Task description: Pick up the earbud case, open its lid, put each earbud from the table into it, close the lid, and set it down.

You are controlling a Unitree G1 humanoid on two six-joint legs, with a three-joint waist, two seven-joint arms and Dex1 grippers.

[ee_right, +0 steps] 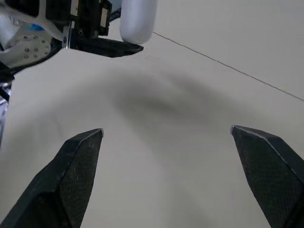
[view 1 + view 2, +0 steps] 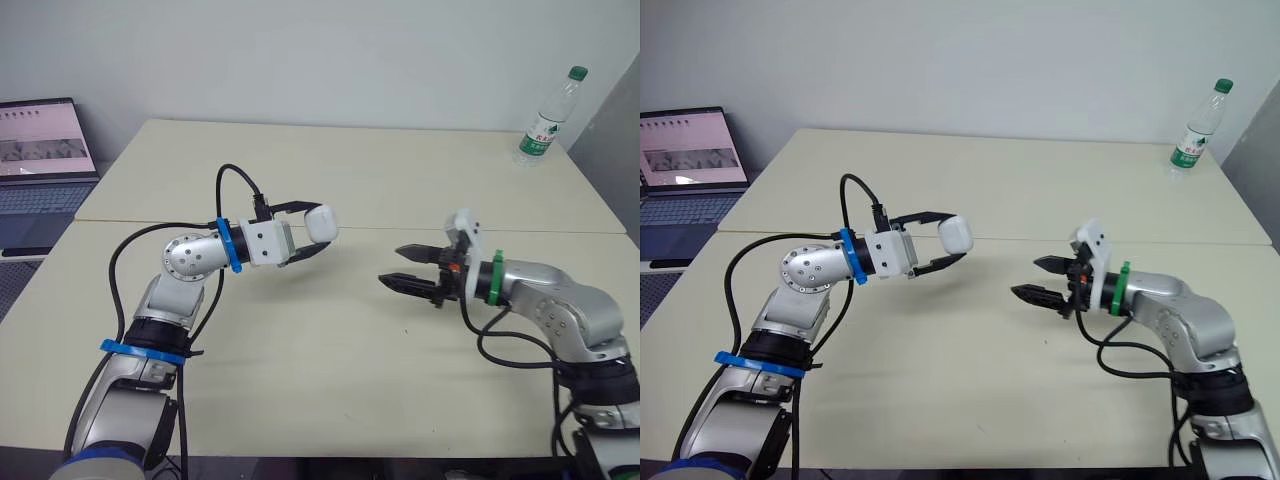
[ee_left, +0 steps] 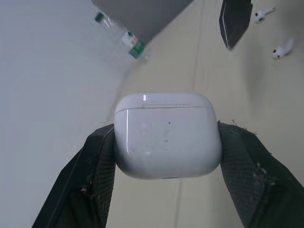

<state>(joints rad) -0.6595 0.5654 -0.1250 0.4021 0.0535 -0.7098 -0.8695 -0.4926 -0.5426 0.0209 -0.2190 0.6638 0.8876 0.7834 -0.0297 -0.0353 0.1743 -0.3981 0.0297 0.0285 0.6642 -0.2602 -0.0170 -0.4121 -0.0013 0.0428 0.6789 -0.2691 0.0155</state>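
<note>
Left wrist view: the case (image 3: 166, 135) sits crosswise between the 2 fingers (image 3: 95, 175) of the left jaws, which are clenched on its flanks. The lid seam is shut and lies beyond the pads, so the lid end is free.
Case place: lifted clear of the tabletop (image 2: 330, 350), just left of centre in the left eye view, with its free end turned toward the right jaws.
Reason for grip: probably the body is pinned low so the lid can swing without hitting a finger, and the case is offered sideways for the other arm to reach.
Right jaws: released and holding nothing, right of centre in the left eye view. They hover above the tabletop with tips aimed at the case and a clear gap between them.
Earbuds (image 3: 283, 47): 2, both lying loose on the tabletop near each other, beyond the case and close by the right jaws.
Stage: the case is picked up, the lid is not yet opened, and no earbud is stowed.
Next move, as a guess: the right jaws close the gap and both fingers grip the case by its free lid end.
Risk: the shell looks smooth and rounded, so a push on the lid may twist it in the pinch.
Bystanders: the bottle (image 2: 547, 117) stands at the upper right and the laptop (image 2: 40, 160) at the far left, both well apart from the work.
</note>
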